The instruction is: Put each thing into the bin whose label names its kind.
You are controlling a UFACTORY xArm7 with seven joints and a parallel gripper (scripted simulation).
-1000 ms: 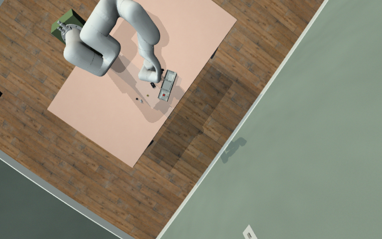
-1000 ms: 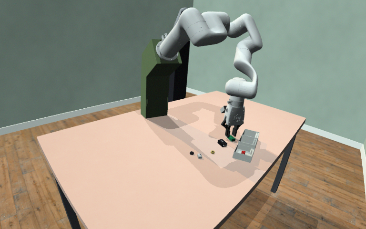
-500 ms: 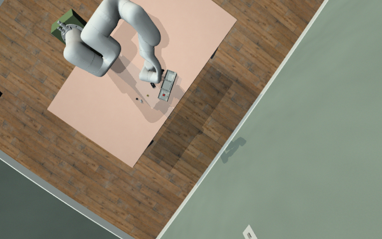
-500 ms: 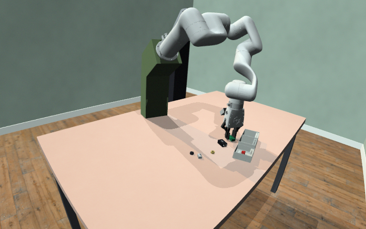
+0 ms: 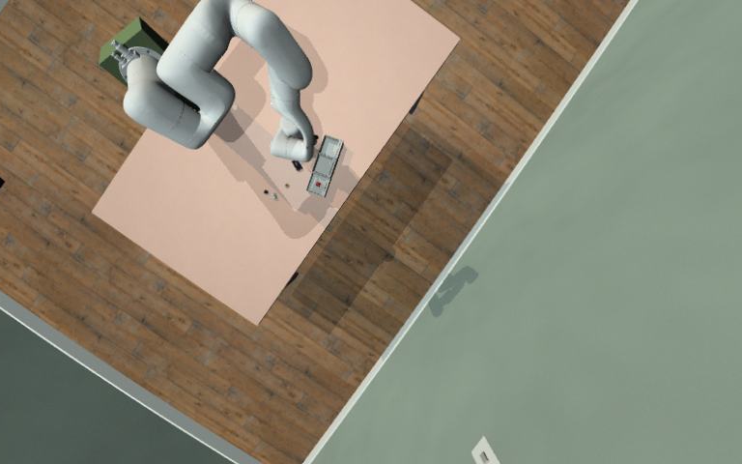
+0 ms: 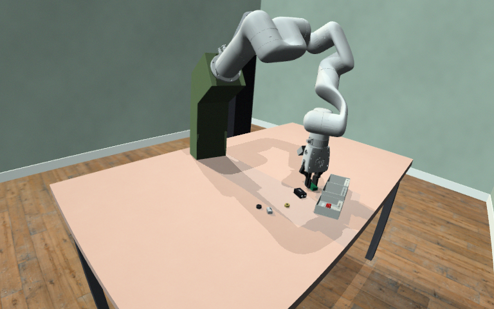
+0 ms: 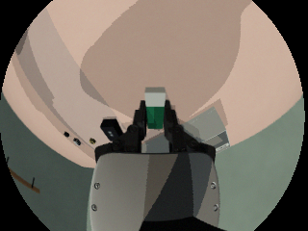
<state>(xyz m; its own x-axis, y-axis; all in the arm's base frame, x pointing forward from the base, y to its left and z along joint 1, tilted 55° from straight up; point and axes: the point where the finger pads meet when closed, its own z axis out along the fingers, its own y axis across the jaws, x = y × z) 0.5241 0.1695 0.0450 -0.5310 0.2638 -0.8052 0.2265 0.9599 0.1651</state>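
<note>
The small white label plates on the grey three-compartment bin row (image 5: pixel 310 191) (image 6: pixel 327 214) (image 7: pixel 217 115) are too small to read. In the wrist view, the dark jaws (image 6: pixel 312 184) and their housing hide part of the row.

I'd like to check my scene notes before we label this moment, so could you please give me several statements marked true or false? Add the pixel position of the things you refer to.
1. The gripper (image 6: pixel 313 185) (image 7: pixel 155 108) is shut on the green-and-white block (image 6: pixel 313 187) (image 7: pixel 155 116). True.
2. The red piece (image 5: pixel 317 184) (image 6: pixel 328 206) lies outside the bins. False: it is in an end bin.
3. The black block (image 5: pixel 297 165) (image 6: pixel 300 192) (image 7: pixel 111 129) is on the table (image 5: pixel 191 195) (image 6: pixel 165 229) (image 7: pixel 159 43). True.
4. The small yellow piece (image 5: pixel 287 186) (image 6: pixel 287 205) (image 7: pixel 92 141) is in a bin. False: it is on the table.
</note>
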